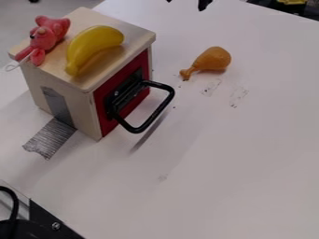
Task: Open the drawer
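A small wooden box (63, 92) stands at the upper left of the camera view. Its drawer has a red front (105, 99) that sits flush with the box, and a large black loop handle (167, 103) sticks out from it toward the right. At the top edge, right of the box and well away from the handle, two black fingertips of the gripper (186, 3) show wide apart with nothing between them; the rest of the gripper is cut off by the edge.
On the box top lie a yellow banana (93, 44) and a pink plush toy (46, 36). A toy drumstick (212, 60) lies on the white table (237, 158) right of the box. Silver tape (50, 138) runs from the box to the table. Black equipment (46, 221) occupies the lower-left corner.
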Robot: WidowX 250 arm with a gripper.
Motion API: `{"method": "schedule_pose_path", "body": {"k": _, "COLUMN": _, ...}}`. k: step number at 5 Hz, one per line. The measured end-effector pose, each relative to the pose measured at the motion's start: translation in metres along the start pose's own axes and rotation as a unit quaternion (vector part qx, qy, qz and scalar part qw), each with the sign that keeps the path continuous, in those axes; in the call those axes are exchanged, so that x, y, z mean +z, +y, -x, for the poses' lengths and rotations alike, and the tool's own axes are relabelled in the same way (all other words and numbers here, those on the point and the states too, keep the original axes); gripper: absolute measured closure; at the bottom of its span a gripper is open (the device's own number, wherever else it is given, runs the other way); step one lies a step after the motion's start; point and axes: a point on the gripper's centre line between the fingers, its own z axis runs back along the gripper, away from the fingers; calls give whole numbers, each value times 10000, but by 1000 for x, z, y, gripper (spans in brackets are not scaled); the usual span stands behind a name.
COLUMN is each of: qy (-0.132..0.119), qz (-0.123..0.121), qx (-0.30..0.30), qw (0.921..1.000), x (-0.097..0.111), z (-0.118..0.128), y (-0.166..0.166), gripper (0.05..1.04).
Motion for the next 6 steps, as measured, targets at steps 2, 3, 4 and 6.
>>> {"method": "schedule_pose_path", "body": {"k": 2, "qy": 567, "qz": 117, "qx": 8, "qw": 9983, "x": -41, "z": 26, "y": -12, "gripper": 87}}
{"method": "schedule_pose_path", "body": {"k": 3, "qy": 524, "qz": 143, "qx": -91, "qw": 9985, "x": -41, "z": 49, "y": -33, "gripper": 87}}
{"method": "schedule_pose_path", "body": {"k": 4, "qy": 616, "qz": 45, "qx": -129, "qw": 9980, "x": -49, "z": 77, "y": -44, "gripper": 87}}
{"method": "schedule_pose_path", "body": {"k": 6, "qy": 1060, "qz": -378, "qx": -280, "qw": 9933, "x": -84, "z": 125, "y": -43, "gripper": 87}}
